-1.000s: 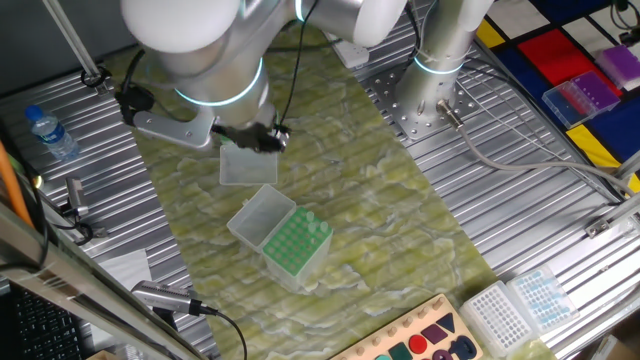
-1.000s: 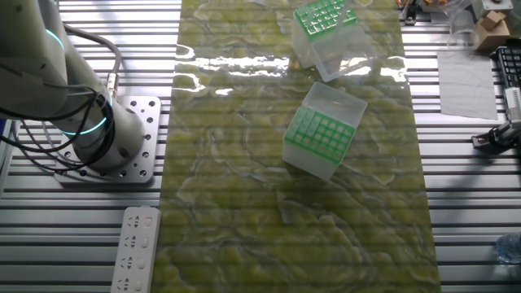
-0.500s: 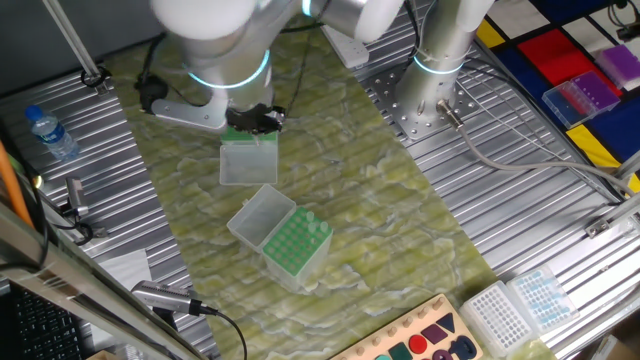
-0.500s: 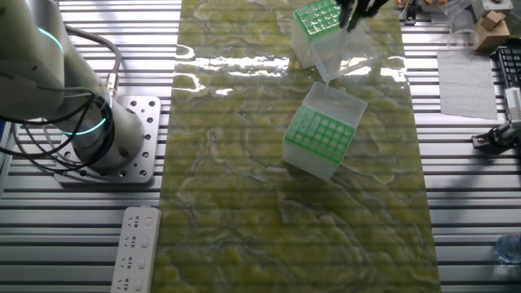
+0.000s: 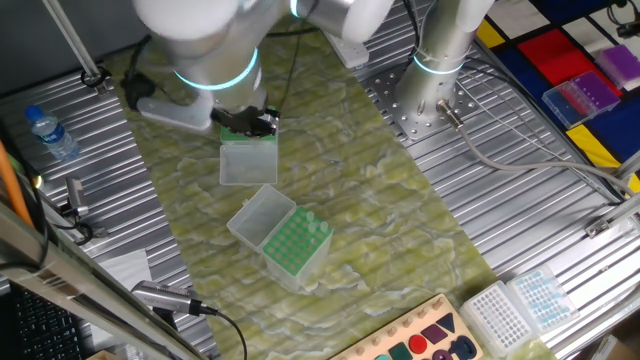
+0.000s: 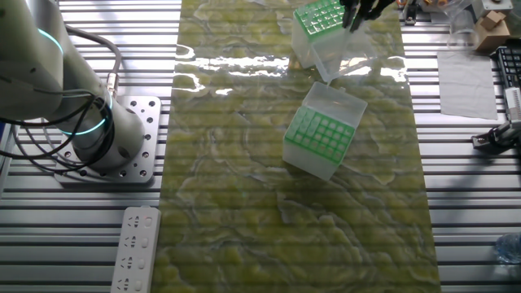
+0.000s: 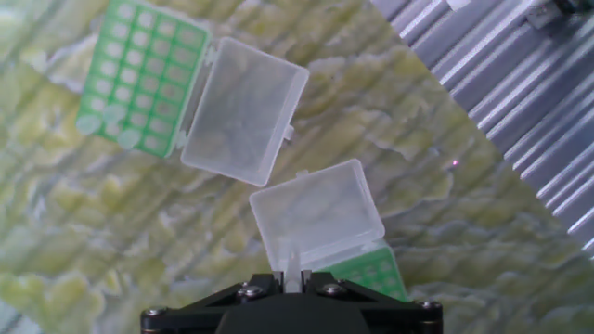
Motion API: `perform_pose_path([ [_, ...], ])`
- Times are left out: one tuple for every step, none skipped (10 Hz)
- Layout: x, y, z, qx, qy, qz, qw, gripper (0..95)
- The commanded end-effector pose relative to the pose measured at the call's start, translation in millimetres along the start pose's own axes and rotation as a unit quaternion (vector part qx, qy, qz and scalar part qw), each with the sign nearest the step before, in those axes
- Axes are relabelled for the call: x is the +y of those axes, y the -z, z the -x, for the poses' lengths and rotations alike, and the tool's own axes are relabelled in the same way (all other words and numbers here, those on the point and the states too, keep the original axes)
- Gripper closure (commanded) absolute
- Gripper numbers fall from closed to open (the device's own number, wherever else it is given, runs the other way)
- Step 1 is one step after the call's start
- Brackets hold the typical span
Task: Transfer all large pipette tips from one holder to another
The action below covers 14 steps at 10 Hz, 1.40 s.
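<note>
- One fixed view: gripper point(image 5: 258, 123), black and two-fingered under the silver arm, hangs right over the far green-gridded tip holder with a clear hinged lid point(image 5: 247, 160). The near green-gridded holder with its translucent lid flung open point(image 5: 283, 238) sits well apart toward the camera, and pale tapered large pipette tips point(image 5: 312, 226) stand along one edge of its rack. Everything rests on a glossy, marbled yellow-green mat point(image 5: 390, 215) over ribbed metal table slats point(image 5: 520, 200).
- The other fixed view: the gripper point(image 6: 358, 8) shows only as dark fingers at the top edge, just beside the far holder point(image 6: 319, 18). The near holder point(image 6: 319, 138) lies mid-mat, its frosted lid raised. Whether the fingers are spread or pressed together, I cannot tell from here.
- Hand view: a slim, whitish plastic cone point(image 7: 293, 275) stands between the black fingers at the bottom edge, apparently pinched there. Below it lies one holder's smooth clear lid and a corner of green grid point(image 7: 367, 271); the other holder point(image 7: 139, 79) lies farther off, pale tips lining its rack edge.
- Judged step: a carried tip is being brought to the receiving rack. The next move calls for centring the tip over an empty green cell, lowering straight, then releasing; most tips appear not yet transferred.
</note>
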<state>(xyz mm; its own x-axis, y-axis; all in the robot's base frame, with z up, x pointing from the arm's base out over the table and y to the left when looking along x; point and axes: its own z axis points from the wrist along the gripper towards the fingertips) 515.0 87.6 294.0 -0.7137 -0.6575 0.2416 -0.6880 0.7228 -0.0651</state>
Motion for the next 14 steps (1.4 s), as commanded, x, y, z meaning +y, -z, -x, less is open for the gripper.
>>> perform_pose_path([
  [0.4, 0.4, 0.8, 0.004, -0.08, -0.004, 0.9968, 95.0],
  [0.4, 0.4, 0.8, 0.008, -0.091, -0.009, 0.9958, 95.0],
  [0.4, 0.4, 0.8, 0.011, -0.093, -0.011, 0.9956, 95.0],
  [0.4, 0.4, 0.8, 0.012, -0.083, -0.012, 0.9964, 95.0],
  [0.4, 0.4, 0.8, 0.012, -0.07, -0.011, 0.9974, 95.0],
  [0.4, 0.4, 0.8, 0.012, -0.062, -0.01, 0.998, 95.0],
  [-3.9, -0.9, -5.0, 0.012, -0.055, -0.011, 0.9983, 95.0],
  [-12.4, -4.0, -16.9, 0.01, -0.049, -0.009, 0.9987, 95.0],
  [-13.8, -4.5, -19.1, 0.009, -0.048, -0.009, 0.9988, 95.0],
  [-19.7, -7.0, -28.7, 0.008, -0.043, -0.009, 0.999, 95.0],
  [-21.5, -9.0, -30.5, 0.009, -0.04, -0.01, 0.9991, 95.0],
  [-25.6, -14.5, -34.2, 0.008, -0.035, -0.009, 0.9993, 95.0],
  [-29.0, -18.7, -38.9, 0.006, -0.032, -0.007, 0.9995, 95.0],
  [-29.2, -22.4, -45.3, 0.006, -0.029, -0.007, 0.9995, 95.0],
])
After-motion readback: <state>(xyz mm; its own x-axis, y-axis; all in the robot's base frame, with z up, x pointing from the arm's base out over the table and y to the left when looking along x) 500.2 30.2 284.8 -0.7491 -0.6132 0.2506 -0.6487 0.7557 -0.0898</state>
